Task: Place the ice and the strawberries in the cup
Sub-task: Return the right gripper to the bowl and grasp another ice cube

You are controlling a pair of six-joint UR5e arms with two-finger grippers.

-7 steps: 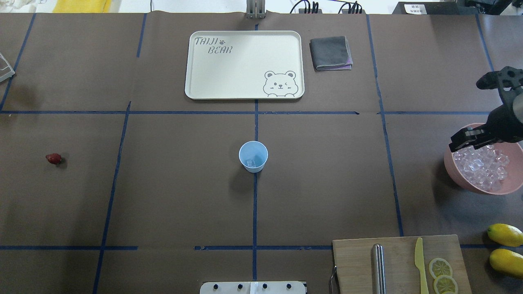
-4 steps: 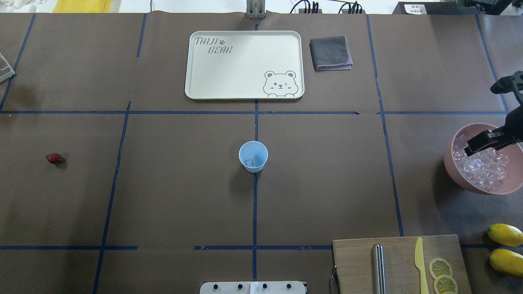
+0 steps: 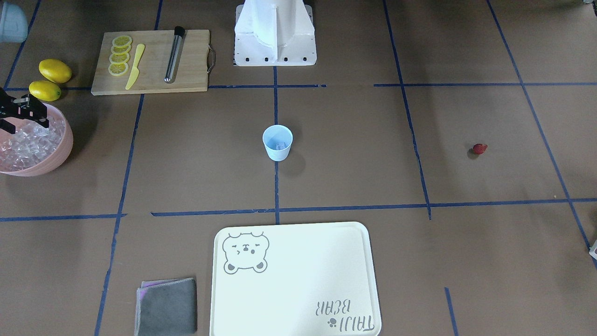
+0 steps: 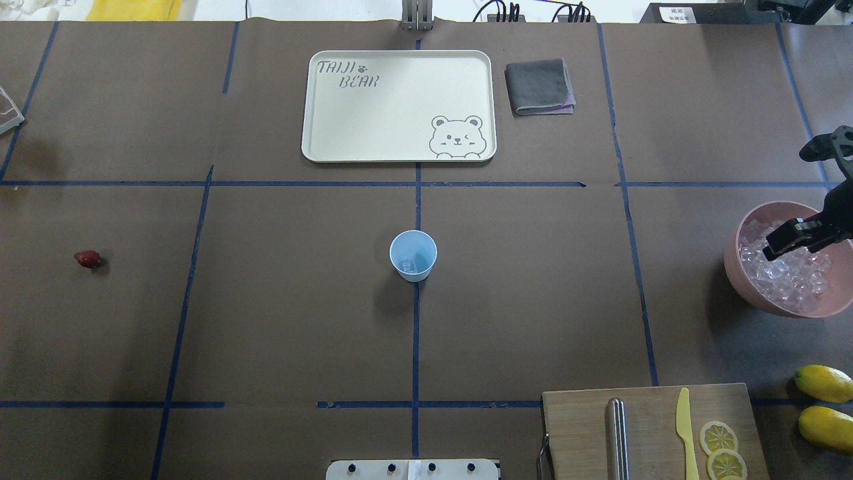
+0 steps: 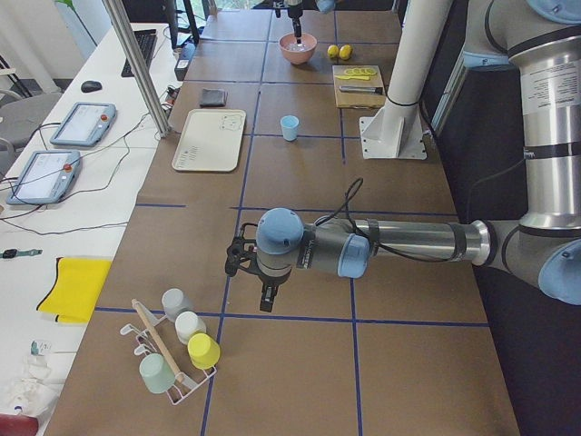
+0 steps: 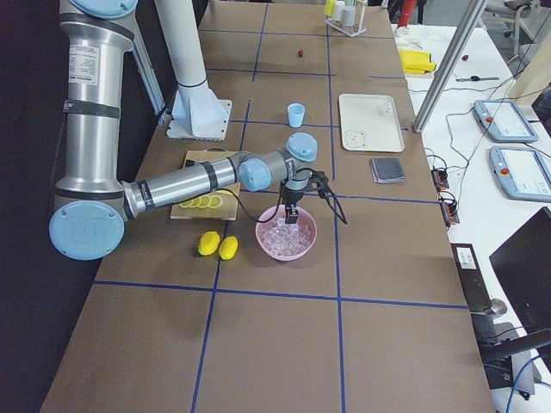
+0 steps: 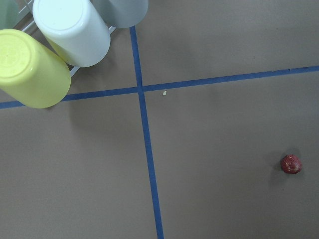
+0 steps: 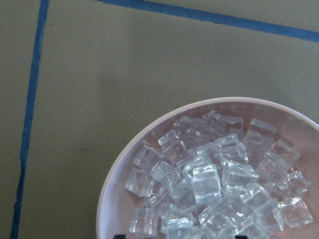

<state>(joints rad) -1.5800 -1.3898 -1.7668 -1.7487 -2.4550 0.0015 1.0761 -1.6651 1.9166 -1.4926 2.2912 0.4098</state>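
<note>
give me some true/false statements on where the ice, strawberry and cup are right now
1. The strawberry is inside the cup. False: it lies on the table, far off toward the robot's left.
2. There is some ice at the bottom of the cup. True.
3. The right gripper hangs over the pink bowl of ice cubes. True.
4. The cup stands on the bear tray. False: it stands on the table, apart from the tray.
5. The two whole lemons lie on the cutting board. False: they lie on the table beside it; only slices are on the board.
</note>
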